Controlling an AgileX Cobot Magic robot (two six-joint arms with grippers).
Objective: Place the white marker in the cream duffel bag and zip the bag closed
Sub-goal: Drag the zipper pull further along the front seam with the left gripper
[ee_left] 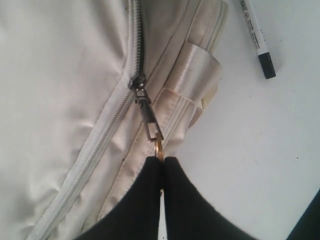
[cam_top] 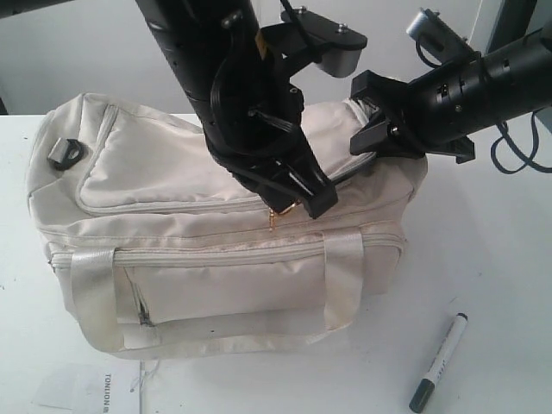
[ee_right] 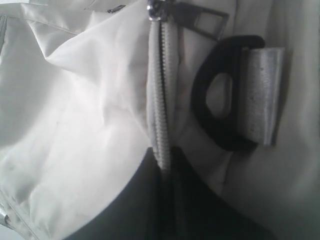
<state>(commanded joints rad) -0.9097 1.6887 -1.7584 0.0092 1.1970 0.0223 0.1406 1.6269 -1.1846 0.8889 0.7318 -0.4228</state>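
Cream duffel bag (cam_top: pixel 216 250) lies on the white table (cam_top: pixel 504 276), front pocket and one webbing handle (cam_top: pixel 343 276) facing the exterior camera. Its interior is not visible in any view, so its contents cannot be determined.

White marker (cam_top: pixel 439 361) is outside the bag. It lies flat on the table off the bag's front right corner, apart from the fabric, capped, with its dark cap toward the near edge.

Left gripper (ee_left: pixel 161 162): fingers pressed together, pinching the ring at the end of the zipper pull (ee_left: pixel 150 120) on the top flap zipper. The pull is stretched taut from the slider (ee_left: pixel 137 82). Teeth on one side of the slider are meshed and cream; on the other side they look dark, and whether they are parted cannot be told.

Right gripper (ee_right: pixel 165 170): fingers closed together on the bag's end, clamping the zipper tape (ee_right: pixel 159 100) beside the black strap ring (ee_right: pixel 222 107).

A printed sheet of paper (cam_top: pixel 86 390) lies on the table at the bag's front left corner.
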